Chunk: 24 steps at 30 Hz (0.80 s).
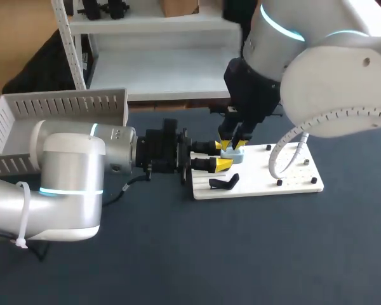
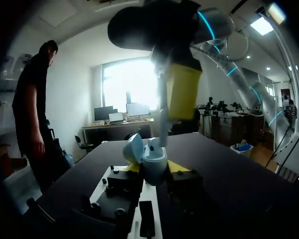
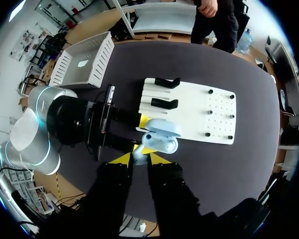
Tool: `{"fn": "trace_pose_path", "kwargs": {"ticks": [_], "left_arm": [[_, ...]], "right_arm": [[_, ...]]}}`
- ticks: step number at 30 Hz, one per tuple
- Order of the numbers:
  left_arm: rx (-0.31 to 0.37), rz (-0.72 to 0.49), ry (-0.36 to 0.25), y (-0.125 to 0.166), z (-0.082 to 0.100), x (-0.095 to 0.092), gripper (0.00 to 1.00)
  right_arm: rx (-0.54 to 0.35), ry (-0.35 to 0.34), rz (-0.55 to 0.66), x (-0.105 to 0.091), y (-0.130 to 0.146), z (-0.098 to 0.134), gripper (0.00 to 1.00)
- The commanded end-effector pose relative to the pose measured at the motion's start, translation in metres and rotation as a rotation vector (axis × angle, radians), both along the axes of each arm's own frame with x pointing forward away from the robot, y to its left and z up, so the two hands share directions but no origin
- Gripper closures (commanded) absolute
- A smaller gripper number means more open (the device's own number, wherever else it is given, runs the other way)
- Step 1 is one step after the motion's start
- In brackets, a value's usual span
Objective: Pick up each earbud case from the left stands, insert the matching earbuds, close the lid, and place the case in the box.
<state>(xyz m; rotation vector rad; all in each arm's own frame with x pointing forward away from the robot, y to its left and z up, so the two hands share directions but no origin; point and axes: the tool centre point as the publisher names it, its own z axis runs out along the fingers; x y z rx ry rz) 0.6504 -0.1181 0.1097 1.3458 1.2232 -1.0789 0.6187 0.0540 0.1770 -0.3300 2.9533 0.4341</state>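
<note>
The left tool (image 1: 223,156) reaches in from 9 o'clock and is clenched on the open pale blue earbud case (image 1: 235,153). It holds the case over the 9 o'clock end of the white stand board (image 1: 286,175), near the middle of the bench (image 1: 241,254), with the lid tipped back. The right tool (image 1: 233,143) hangs in from 1 o'clock, its tips pinched on a small pale earbud (image 3: 139,155) at the case's mouth. A black stand (image 1: 223,183) sits at the board's 7 o'clock corner. The white slotted box (image 1: 25,121) stands at 10 o'clock
</note>
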Motion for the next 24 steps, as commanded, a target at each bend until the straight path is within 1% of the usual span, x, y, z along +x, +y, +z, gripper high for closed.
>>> {"fn": "trace_pose_path", "kwargs": {"ticks": [1, 24], "left_arm": [[-0.003, 0.005, -0.002, 0.000, -0.001, -0.001, 1.00], [-0.003, 0.005, -0.002, 0.000, -0.001, -0.001, 1.00]], "right_arm": [[-0.001, -0.001, -0.006, 0.002, 0.001, -0.003, 1.00], [-0.002, 0.013, -0.021, 0.014, 0.000, -0.011, 1.00]]}}
